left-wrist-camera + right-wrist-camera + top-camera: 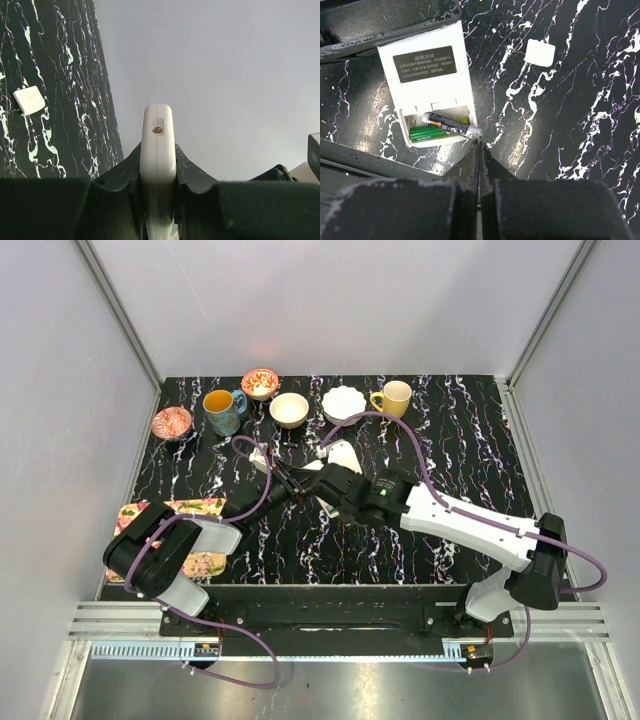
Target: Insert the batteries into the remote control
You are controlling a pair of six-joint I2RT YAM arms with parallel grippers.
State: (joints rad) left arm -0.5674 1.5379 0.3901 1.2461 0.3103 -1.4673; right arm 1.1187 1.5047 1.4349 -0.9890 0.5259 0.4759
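Note:
My left gripper [158, 150] is shut on the white remote control [157, 140], gripping it edge-on; in the top view the left gripper [298, 478] is at mid-table. The right wrist view shows the remote control [427, 80] back side up with its compartment open. One green battery [427, 134] lies seated inside. A second, dark battery [451, 125] lies slanted across the compartment. My right gripper [479, 146] is shut and empty, its tips at that battery's metal end; it also shows in the top view [325, 490]. The white back cover [540, 52] lies apart on the table [343, 453].
Along the back stand a patterned dish [172, 422], a blue mug [222, 410], a red patterned bowl [260, 383], a cream bowl [289, 409], a white scalloped bowl [344, 403] and a yellow mug [393, 398]. A floral mat [190, 508] lies front left.

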